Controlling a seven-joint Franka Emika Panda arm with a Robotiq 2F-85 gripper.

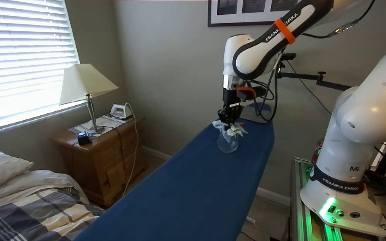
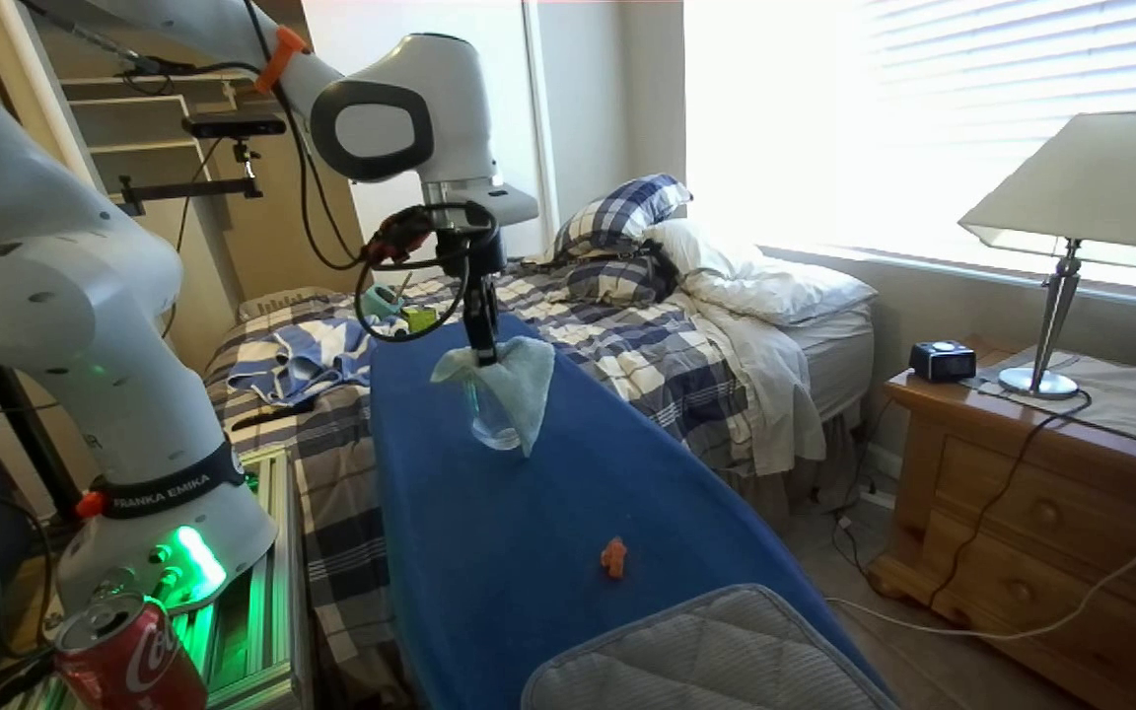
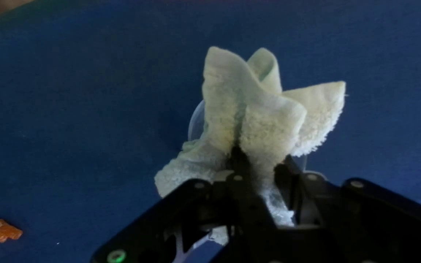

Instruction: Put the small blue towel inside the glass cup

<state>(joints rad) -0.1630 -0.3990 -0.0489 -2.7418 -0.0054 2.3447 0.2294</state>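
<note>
The small towel [image 1: 235, 130] is pale blue-white and lies bunched over the mouth of the glass cup [image 1: 227, 146], which stands upright. In an exterior view the towel [image 2: 526, 385] drapes over the rim of the cup [image 2: 491, 426], one corner hanging down outside. How much towel is inside the cup cannot be told. My gripper [image 2: 485, 357] points down into the towel's middle, at the cup's mouth. In the wrist view the narrowed fingers of the gripper [image 3: 263, 164] have a fold of the towel [image 3: 225, 98] between them. Most of the cup's rim [image 3: 196, 122] is hidden.
The cup stands on a blue ironing board [image 1: 193, 187]. A small orange figure [image 2: 613, 558] and a grey quilted pad [image 2: 706, 656] lie on it. A bed [image 2: 617, 345] and a nightstand [image 1: 95, 157] with a lamp flank the board.
</note>
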